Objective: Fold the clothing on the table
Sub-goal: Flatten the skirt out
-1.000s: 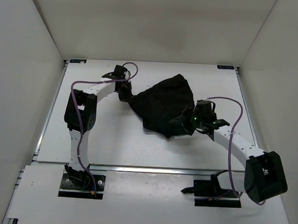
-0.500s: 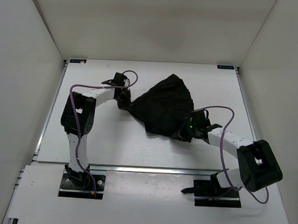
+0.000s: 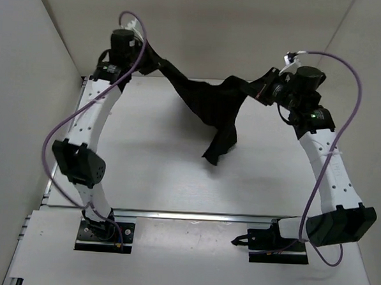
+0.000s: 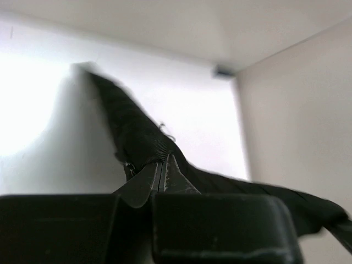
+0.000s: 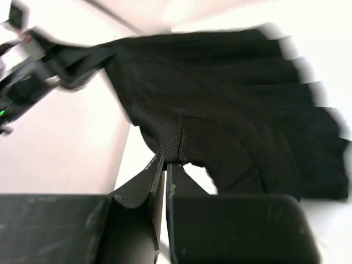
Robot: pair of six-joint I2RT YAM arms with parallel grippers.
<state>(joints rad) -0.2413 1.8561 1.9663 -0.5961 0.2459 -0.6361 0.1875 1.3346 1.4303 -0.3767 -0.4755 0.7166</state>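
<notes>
Left side first: my left gripper [image 3: 146, 56] is up high by the back-left corner, clamped tight on one end of the clothing [image 3: 208, 104]. The black fabric is strung between both my arms above the table [image 3: 144, 172], sagging in the middle, with a loose tail dangling down. Can't tell if the tip touches. Over on the right, my right gripper [image 3: 257, 90] is raised too, pinched closed on the other edge, pleats fanning out beyond it.

walls: plain matte white | left wall [image 3: 26, 108] | back wall [image 3: 215, 29] | right wall [image 3: 365, 94] | light: soft, even
</notes>
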